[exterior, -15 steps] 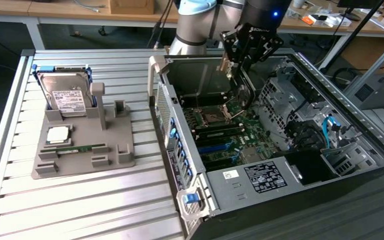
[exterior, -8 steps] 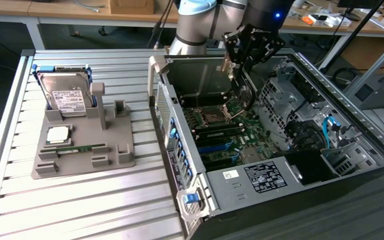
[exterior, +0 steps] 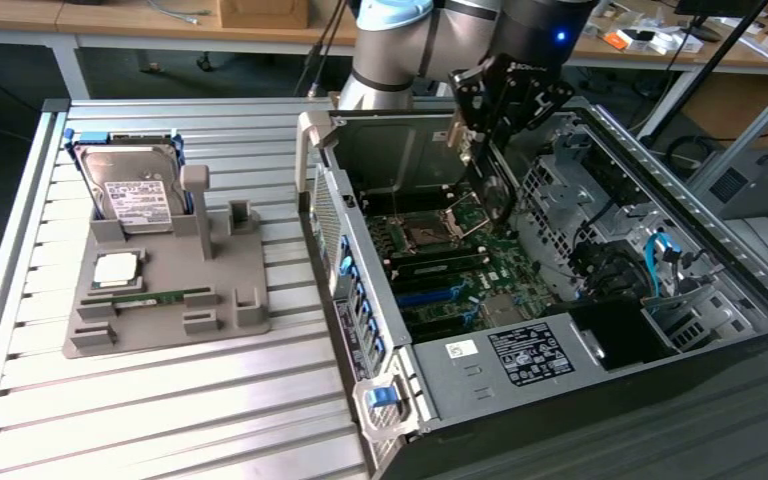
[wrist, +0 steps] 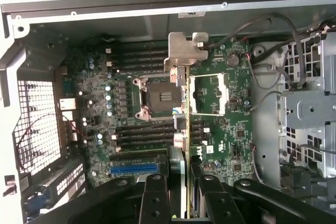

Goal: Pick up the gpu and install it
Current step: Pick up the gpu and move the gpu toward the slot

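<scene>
The gpu [wrist: 187, 108], a thin green circuit card with a silver metal end bracket, is held edge-on, clamped between the black fingers [wrist: 155, 198] of the tool [wrist: 182, 192], over the green motherboard [wrist: 231, 129] inside the open grey metal computer case [exterior: 518, 380], with the slatted aluminium bench [exterior: 157, 400] alongside.

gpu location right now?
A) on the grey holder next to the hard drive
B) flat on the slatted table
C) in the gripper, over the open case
C: the gripper is closed on the gpu, which it holds edge-on above the motherboard inside the open case.
</scene>
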You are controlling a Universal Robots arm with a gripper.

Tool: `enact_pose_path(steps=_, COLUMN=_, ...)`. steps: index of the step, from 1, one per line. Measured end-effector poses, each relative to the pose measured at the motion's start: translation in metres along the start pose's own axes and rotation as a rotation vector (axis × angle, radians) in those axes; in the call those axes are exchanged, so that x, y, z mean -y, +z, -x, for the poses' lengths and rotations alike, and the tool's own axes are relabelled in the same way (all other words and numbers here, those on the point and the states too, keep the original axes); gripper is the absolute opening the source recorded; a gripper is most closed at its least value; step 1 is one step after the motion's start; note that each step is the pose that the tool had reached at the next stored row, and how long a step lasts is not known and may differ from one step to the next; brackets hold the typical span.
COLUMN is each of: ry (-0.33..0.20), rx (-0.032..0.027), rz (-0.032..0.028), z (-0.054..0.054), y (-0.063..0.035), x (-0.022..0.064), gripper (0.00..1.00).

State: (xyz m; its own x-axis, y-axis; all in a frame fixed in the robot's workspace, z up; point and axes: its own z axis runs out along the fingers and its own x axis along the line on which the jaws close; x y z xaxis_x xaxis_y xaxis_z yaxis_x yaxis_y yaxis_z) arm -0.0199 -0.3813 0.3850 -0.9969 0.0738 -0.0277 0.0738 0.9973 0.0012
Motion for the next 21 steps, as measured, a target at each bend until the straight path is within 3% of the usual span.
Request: enact_pose_path(steps=21, ry=0.0, rx=0.0008, rz=-0.0112, z=0.008, y=0.0054, x=0.0119, gripper=0.27)
